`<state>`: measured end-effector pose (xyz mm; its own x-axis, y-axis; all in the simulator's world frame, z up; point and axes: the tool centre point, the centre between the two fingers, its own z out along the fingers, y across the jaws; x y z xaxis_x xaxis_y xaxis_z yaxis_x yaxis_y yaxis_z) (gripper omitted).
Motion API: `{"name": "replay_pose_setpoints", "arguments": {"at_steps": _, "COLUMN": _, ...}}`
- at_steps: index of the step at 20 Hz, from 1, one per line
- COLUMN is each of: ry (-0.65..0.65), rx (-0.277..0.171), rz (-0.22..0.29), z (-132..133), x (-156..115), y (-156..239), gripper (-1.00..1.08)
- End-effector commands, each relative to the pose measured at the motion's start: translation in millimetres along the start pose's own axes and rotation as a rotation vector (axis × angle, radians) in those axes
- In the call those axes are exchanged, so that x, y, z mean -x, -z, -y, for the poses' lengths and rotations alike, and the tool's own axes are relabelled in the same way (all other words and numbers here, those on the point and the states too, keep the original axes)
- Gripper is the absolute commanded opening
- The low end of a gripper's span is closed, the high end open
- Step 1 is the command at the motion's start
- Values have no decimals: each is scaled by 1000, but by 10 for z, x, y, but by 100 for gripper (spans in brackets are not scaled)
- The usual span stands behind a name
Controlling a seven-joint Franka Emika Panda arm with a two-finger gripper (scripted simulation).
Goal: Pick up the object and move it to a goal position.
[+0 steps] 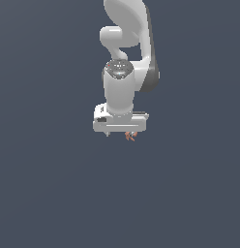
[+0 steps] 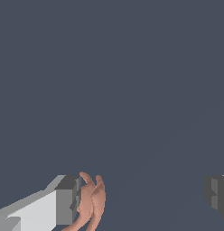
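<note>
There is one gripper point(image 2: 140, 200) with two fingers point(image 2: 64, 200) spread wide apart, holding nothing. One orange-brown object point(image 2: 91, 203) lies against one finger; the other finger is well apart from it.

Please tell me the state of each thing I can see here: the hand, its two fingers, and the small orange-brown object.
hand: open, fingers far apart, pointing down at the grey floor.
fingers: one is right against the object; the other stands well clear of it.
orange-brown object: not clamped, beside one finger only; in the exterior view it shows just below the hand. Whether it rests on the floor, I cannot tell.
</note>
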<state>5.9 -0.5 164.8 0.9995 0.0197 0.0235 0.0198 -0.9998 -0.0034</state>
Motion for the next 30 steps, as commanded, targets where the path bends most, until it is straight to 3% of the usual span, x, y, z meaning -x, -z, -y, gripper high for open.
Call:
{"name": "replay_pose_setpoints", "arguments": {"at_steps": 1, "ry": 0, "rx": 0, "rz": 0, "z": 0, "x": 0, "y": 0, "gripper": 100}}
{"name": "replay_pose_setpoints", "arguments": {"at_steps": 9, "ry": 39, "rx": 12, "rz": 33, "z": -53, "x": 95, "y": -130, "gripper": 100}}
{"name": "replay_pose_setpoints", "arguments": {"at_steps": 16, "ry": 35, "rx": 12, "rz": 33, "z": -35, "x": 111, "y": -144, "gripper": 100}}
{"name": "replay_pose_setpoints", "arguments": {"at_steps": 23, "ry": -5, "rx": 10, "rz": 31, "z": 122, "x": 264, "y": -273, "gripper": 100}}
{"name": "replay_pose_setpoints", "arguments": {"at_steps": 30, "ry": -82, "rx": 7, "rz": 27, "z": 395, "x": 587, "y": -500, "gripper": 100}}
